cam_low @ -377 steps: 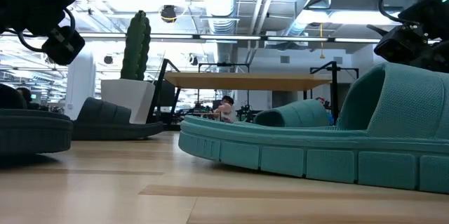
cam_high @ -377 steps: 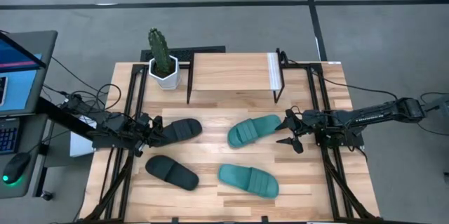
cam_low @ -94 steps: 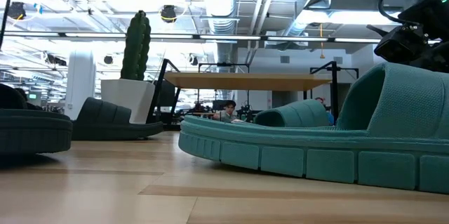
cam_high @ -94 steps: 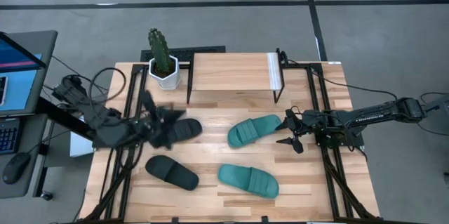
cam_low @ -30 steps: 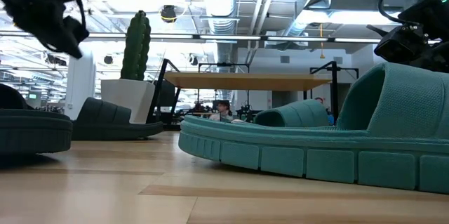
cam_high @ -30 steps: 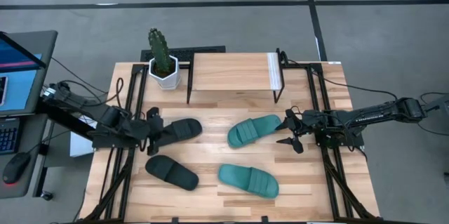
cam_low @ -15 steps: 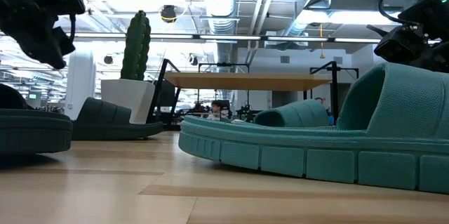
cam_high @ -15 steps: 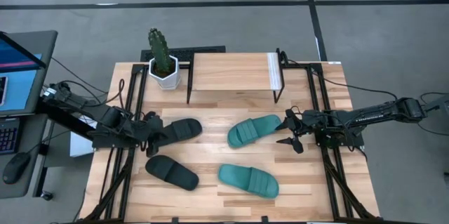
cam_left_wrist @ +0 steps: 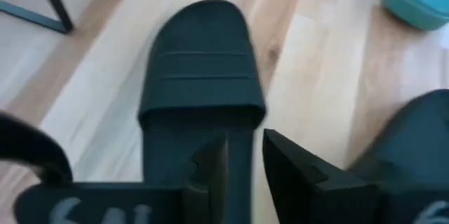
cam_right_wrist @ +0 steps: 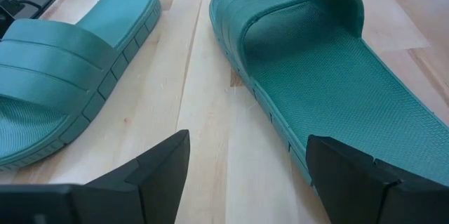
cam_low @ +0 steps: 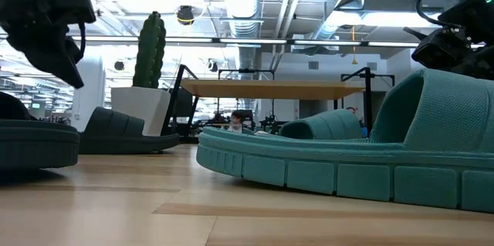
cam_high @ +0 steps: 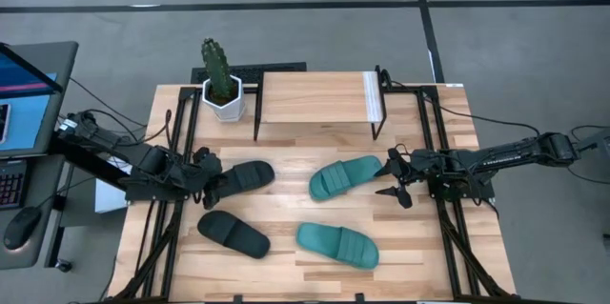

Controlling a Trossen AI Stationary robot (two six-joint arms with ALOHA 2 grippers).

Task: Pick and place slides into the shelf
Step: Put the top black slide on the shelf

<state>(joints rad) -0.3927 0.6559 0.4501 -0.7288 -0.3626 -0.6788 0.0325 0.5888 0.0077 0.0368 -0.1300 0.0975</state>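
Two black slides lie flat on the table's left half, one farther (cam_high: pixel 245 176) and one nearer (cam_high: pixel 233 234). Two teal slides lie on its right half, one farther (cam_high: pixel 345 176) and one nearer (cam_high: pixel 338 245). The shelf (cam_high: pixel 319 99) stands at the far edge. My left gripper (cam_high: pixel 208 182) hangs above the farther black slide's (cam_left_wrist: pixel 200 90) heel end, slanting down, its fingers (cam_left_wrist: pixel 210 175) a narrow gap apart and touching nothing. My right gripper (cam_high: pixel 393 178) stands open beside the farther teal slide's (cam_right_wrist: pixel 316 76) heel end, with bare table between its fingers.
A potted cactus (cam_high: pixel 221 80) stands left of the shelf at the far edge. Black frame rails (cam_high: pixel 181 142) run along both table sides. A desk with a screen (cam_high: pixel 24 94) sits beyond the left edge. Bare planks lie between the slides and the shelf.
My left gripper has tipped downward and come lower while staying above the farther black slide's heel end. The slides and my right gripper have kept still.
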